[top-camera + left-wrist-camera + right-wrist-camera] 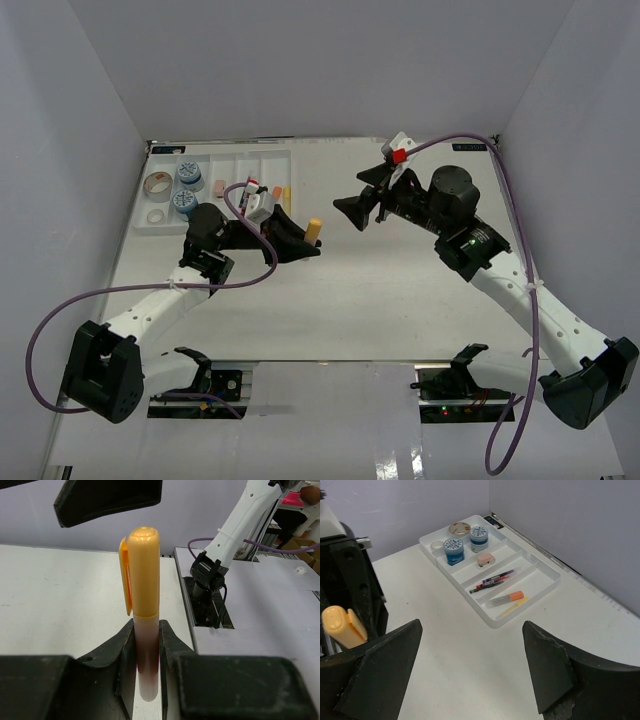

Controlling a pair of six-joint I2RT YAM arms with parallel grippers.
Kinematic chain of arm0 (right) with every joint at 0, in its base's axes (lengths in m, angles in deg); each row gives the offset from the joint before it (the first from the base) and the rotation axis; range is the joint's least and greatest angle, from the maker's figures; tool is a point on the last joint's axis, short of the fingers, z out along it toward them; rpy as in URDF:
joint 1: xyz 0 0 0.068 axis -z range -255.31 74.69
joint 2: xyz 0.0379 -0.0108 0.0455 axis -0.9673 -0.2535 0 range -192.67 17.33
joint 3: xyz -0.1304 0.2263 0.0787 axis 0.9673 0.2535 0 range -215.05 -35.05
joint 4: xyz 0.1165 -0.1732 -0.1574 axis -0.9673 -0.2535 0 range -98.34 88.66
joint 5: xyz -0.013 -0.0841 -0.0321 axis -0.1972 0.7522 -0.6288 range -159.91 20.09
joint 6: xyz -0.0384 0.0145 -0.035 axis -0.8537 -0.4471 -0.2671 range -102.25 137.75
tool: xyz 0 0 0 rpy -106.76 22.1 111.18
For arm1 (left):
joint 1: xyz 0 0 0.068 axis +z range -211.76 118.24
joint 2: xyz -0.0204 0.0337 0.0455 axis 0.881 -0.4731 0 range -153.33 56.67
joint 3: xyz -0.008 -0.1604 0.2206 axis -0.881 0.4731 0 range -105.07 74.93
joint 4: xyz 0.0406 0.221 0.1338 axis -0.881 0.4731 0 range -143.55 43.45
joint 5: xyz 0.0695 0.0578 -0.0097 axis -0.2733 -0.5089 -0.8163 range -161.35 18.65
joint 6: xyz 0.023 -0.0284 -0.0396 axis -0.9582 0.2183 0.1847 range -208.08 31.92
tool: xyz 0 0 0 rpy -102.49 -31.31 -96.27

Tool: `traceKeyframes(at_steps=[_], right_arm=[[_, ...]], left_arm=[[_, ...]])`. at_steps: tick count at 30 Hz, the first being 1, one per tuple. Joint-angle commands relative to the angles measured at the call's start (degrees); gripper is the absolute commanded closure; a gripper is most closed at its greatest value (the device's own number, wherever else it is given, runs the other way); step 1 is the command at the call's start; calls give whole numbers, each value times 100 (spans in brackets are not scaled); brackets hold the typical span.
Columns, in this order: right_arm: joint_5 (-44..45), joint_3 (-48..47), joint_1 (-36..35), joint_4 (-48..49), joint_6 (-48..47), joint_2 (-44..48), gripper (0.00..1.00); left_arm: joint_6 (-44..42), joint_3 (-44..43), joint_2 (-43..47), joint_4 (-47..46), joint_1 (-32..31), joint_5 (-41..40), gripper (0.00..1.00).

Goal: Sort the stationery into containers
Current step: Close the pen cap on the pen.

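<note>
My left gripper (303, 243) is shut on a marker (314, 230) with a yellow-orange cap. In the left wrist view the marker (143, 570) stands upright between the jaws of that gripper (146, 650), its pale barrel pinched and its cap sticking out beyond them. My right gripper (362, 193) hovers open just right of the marker, nothing between its fingers (470, 670). The white compartment tray (240, 165) lies at the far left. In the tray (527, 604) are two blue-white tubs (454, 550), tape rolls (459, 528), a pink eraser (485, 559), pens (492, 580) and an orange-capped marker (510, 597).
A thin yellow stick (516, 609) lies in the tray's outermost compartment. Purple cables (150, 290) loop from both arms. Grey walls close the table at the back and sides. One finger of the right gripper (107, 500) hangs above the held marker in the left wrist view.
</note>
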Motion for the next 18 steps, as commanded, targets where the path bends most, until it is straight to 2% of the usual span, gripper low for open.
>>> traceKeyframes(at_steps=[1,6,12,18], right_arm=[[-860,-389,14,-28,-223,136,13],[-1090,-485,14,33,-223,119,15],[-1967,-363,-3,665,347,-30,19],[-2444,-125,-82,1571,858,-223,24]], left_arm=[[-3,10,115,-80,-6,96,100],[-38,10,132,52,-6,17,100],[-91,-7,133,228,-6,-115,100],[-109,10,159,307,-6,-176,100]])
